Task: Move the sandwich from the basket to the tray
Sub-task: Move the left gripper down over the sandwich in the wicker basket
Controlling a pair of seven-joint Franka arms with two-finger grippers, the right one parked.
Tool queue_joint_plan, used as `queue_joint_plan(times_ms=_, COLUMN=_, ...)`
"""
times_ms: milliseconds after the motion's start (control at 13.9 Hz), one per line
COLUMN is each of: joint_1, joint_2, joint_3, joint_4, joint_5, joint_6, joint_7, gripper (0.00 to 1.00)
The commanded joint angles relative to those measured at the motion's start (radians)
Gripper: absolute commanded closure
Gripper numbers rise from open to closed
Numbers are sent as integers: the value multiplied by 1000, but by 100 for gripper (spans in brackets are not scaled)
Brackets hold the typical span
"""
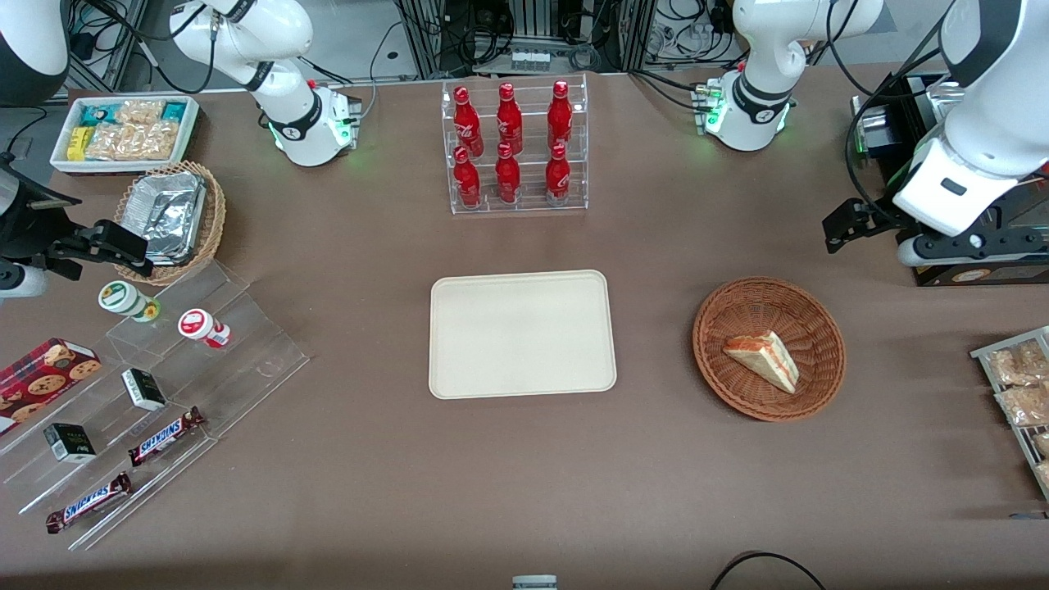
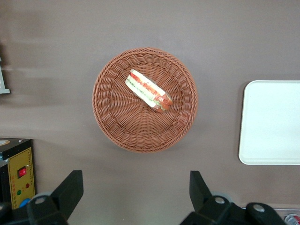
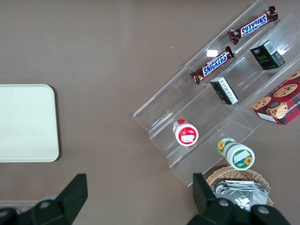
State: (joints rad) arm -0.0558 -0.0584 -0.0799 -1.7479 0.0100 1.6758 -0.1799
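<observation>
The sandwich (image 1: 762,359) (image 2: 147,90), a white-bread wedge with red and green filling, lies on its side in the round reddish-brown basket (image 1: 713,328) (image 2: 108,122). The cream tray (image 1: 522,333) (image 2: 272,122) (image 3: 26,122) sits bare at the table's middle, beside the basket toward the parked arm's end. My gripper (image 1: 840,229) (image 2: 135,187) hangs open above the table, farther from the front camera than the basket and toward the working arm's end. Its fingers (image 2: 70,187) hold nothing and stand apart from the basket.
A clear rack of red bottles (image 1: 515,147) stands farther back than the tray. A black box with a yellow panel (image 2: 16,173) sits near my gripper. A wire rack of snack packets (image 1: 1020,385) lies at the working arm's end. A clear stepped shelf (image 1: 164,393) and a tan foil basket (image 1: 172,217) lie toward the parked arm's end.
</observation>
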Motion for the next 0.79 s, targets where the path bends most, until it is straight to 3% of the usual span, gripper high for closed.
queue_joint_plan(times_ms=0, joint_1=-4, joint_2=26, joint_3=0, joint_4=31, joint_5=8, joint_6=8, joint_7=-9, gripper=0)
queue_joint_plan(times_ms=360, joint_1=-4, joint_2=100, joint_3=-1, joint_4=33, joint_5=11, joint_6=67, joint_7=-39, gripper=0)
queue_joint_plan(times_ms=720, joint_1=-7, joint_2=160, joint_3=-8, joint_4=-114, joint_5=68, joint_6=302, joint_7=-367, gripper=0)
